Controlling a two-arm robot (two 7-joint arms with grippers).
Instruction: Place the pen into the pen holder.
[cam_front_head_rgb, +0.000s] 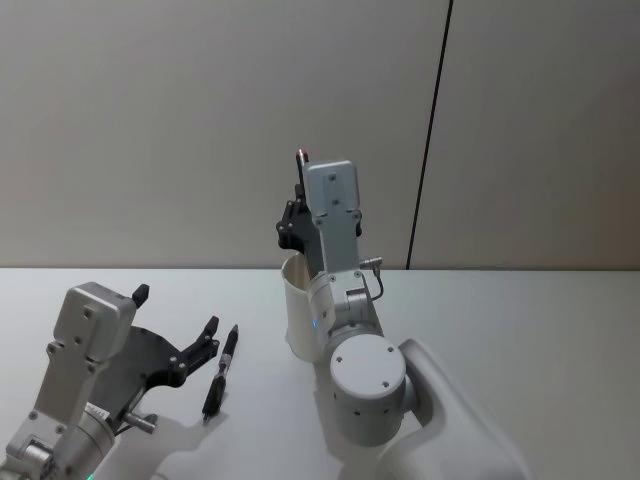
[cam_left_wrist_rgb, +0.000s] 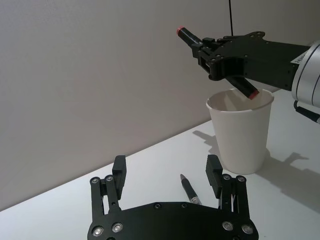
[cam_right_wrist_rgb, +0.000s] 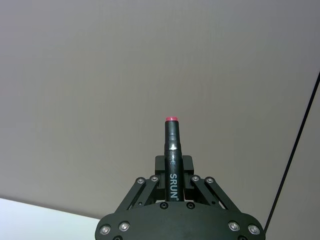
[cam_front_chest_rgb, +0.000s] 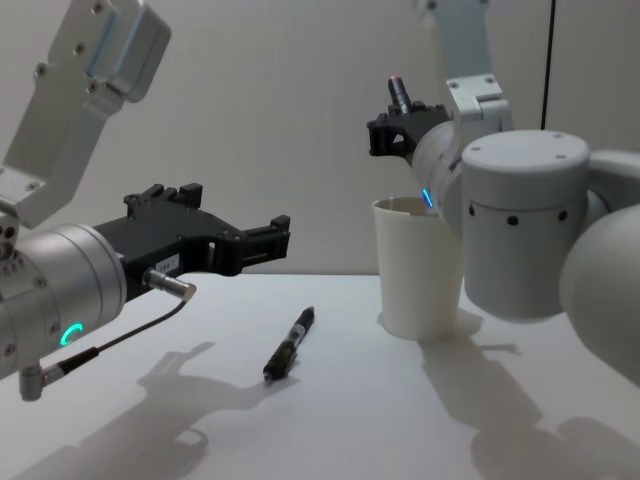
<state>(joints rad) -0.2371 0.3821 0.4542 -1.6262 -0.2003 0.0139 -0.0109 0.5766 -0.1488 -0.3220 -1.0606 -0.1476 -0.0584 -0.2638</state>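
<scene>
Closest to the head camera, the right arm (cam_front_head_rgb: 368, 385) stands in front of the pen holder (cam_front_head_rgb: 297, 310). The right gripper (cam_front_head_rgb: 291, 226) is above the holder's rim, and the red end of the held pen (cam_front_head_rgb: 301, 156) pokes up past it. Left of the holder, a second pen (cam_front_head_rgb: 221, 372) lies on the table (cam_front_head_rgb: 520, 320) just beside the left gripper (cam_front_head_rgb: 176, 310), whose jaws stand wide apart.

From the left wrist, the right gripper (cam_left_wrist_rgb: 216, 60) clamps the held pen (cam_left_wrist_rgb: 189, 37) near mid-length. The pen's long axis slants, with its lower end at the holder's (cam_left_wrist_rgb: 241, 135) mouth.

From the right wrist, the jaws are closed on the held pen (cam_right_wrist_rgb: 172, 140).

From the chest, the held pen (cam_front_chest_rgb: 398, 92) sits above the holder (cam_front_chest_rgb: 418, 270). The second pen (cam_front_chest_rgb: 290, 345) lies to the holder's left.

With the lower end already over the mouth, lowering along that axis and then letting go looks like what remains.
</scene>
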